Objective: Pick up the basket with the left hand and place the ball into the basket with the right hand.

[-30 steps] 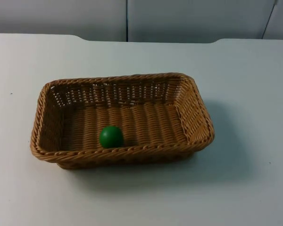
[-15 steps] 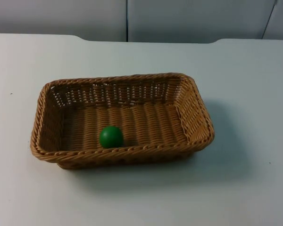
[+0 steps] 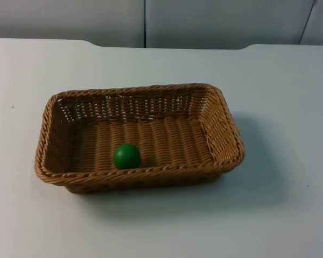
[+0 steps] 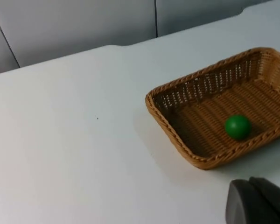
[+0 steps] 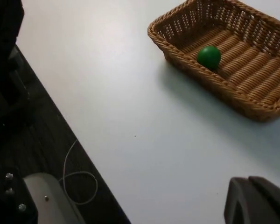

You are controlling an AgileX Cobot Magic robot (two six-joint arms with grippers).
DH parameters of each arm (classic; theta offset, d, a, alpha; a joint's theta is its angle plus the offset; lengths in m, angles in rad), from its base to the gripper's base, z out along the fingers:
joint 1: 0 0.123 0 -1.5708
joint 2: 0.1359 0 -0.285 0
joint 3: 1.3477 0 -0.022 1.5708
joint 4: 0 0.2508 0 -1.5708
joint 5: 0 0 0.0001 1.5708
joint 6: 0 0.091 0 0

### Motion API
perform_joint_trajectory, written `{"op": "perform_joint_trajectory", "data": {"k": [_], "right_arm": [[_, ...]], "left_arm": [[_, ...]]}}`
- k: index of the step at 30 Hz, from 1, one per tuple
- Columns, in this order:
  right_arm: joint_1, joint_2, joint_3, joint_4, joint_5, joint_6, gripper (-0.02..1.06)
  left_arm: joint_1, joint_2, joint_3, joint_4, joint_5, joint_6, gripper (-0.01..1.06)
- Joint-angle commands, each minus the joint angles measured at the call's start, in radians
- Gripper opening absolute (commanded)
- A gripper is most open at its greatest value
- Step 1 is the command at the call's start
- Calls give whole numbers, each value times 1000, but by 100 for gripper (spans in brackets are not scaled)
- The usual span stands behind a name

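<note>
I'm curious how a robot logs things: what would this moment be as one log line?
green ball: in brown woven wicker basket | basket: on white table, not held | both arms: still moving, away from basket

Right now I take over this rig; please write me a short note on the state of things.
Left gripper: away from the basket, over bare table, holding nothing.
Right gripper: also back from the basket, over the table's near part, holding nothing.
Basket stands on the table, in no gripper.
Ball already lies inside it, by the near wall.
Done: ball in basket.
Left: nothing visible, unless the basket should still be lifted.
</note>
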Motion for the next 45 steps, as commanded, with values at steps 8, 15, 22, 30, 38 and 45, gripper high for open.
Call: {"op": "perform_joint_trajectory", "data": {"k": [8,15,22,30,38,45], "right_arm": [[3,-154,83,49,-5,-52,0],[3,-176,85,46,-9,-83,0],[3,-176,85,46,-9,-83,0],[-259,-176,85,48,-9,-83,0],[-734,-176,85,48,-9,-83,0],[-981,-176,85,48,-9,-83,0]], "left_arm": [[-4,-6,50,-10,-1,8,0],[-4,-6,50,0,1,8,0],[-4,-6,65,18,25,-5,0],[-4,-7,74,18,35,-22,0],[-4,-7,73,20,33,-22,0],[-4,-7,73,20,33,-22,0]]}}
